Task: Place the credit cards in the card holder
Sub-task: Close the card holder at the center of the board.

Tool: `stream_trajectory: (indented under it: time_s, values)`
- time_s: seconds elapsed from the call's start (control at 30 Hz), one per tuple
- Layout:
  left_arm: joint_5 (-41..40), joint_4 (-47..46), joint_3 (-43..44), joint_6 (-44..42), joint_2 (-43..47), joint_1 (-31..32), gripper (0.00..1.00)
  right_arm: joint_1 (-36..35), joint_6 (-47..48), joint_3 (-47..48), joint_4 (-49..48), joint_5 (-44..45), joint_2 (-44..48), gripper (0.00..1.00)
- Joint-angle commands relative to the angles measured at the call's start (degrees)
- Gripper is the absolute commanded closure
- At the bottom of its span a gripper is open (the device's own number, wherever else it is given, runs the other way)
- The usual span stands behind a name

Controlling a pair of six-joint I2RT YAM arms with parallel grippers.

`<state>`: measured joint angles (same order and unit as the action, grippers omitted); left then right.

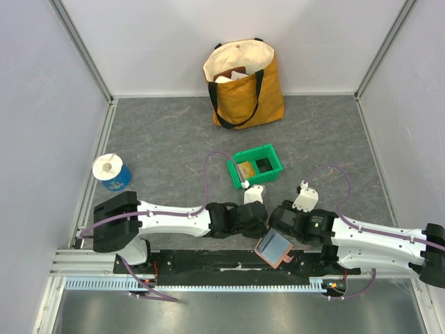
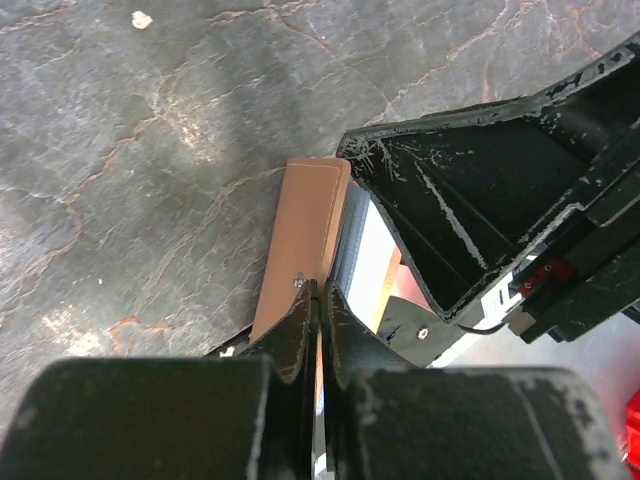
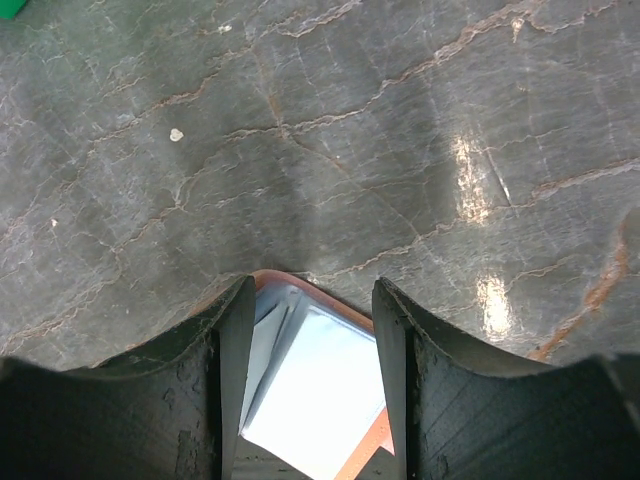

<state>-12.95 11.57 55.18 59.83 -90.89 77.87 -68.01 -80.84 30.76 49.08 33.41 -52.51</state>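
There are two arms, the left arm (image 1: 174,219) and the right arm (image 1: 368,240). Each carries one gripper, which makes two: the left gripper (image 2: 318,300) and the right gripper (image 3: 310,290), with two fingers apiece. There is one card holder (image 1: 273,247), one green bin (image 1: 250,153), one tote bag (image 1: 243,90) and one blue roll (image 1: 111,172). The bin holds two small flat pieces that look like cards, one tan piece (image 1: 244,170) and one dark piece (image 1: 264,165).

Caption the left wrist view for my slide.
Left gripper shut on the edge of the open brown card holder, above the grey table.
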Motion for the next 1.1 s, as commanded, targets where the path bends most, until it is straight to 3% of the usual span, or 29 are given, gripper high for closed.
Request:
stream_trajectory:
  time_s: [0.0, 0.23, 0.47, 0.57, 0.67, 0.8, 0.93, 1.07]
  values:
    - [2.1, -3.6, 1.2, -3.1, -1.3, 0.7, 0.98, 0.2, -3.1, -0.4, 2.1, 3.3, 0.5, 0.43]
    - [9.9, -8.1, 2.1, -7.0, -4.5, 1.2, 0.98, 0.2, -5.5, 0.5, 4.2, 5.3, 1.8, 0.41]
    - [15.1, -10.3, 3.3, -9.2, -7.6, 2.6, 0.98, 0.2, -10.7, 6.2, 16.0, 14.9, 6.1, 0.35]
    - [15.8, -11.0, 3.0, -9.9, -7.1, 2.9, 0.87, 0.2, -10.0, 6.7, 16.3, 15.3, 8.0, 0.34]
    - [18.0, -11.4, 2.9, -12.6, -6.0, 2.9, 0.66, 0.2, -9.2, 6.2, 16.3, 14.1, 8.5, 0.33]
    - [18.0, -11.4, 1.4, -14.5, -4.1, 2.8, 0.49, 0.2, -7.3, 5.5, 16.0, 10.6, 9.0, 0.33]
    - [20.6, -11.4, 1.0, -14.7, -3.1, 2.7, 0.46, 0.2, -4.9, 6.0, 14.7, 6.1, 9.8, 0.33]
    - [18.0, -8.3, -0.2, -14.4, -2.3, 2.3, 0.39, 0.2, -4.0, 6.6, 14.6, 0.7, 10.6, 0.28]
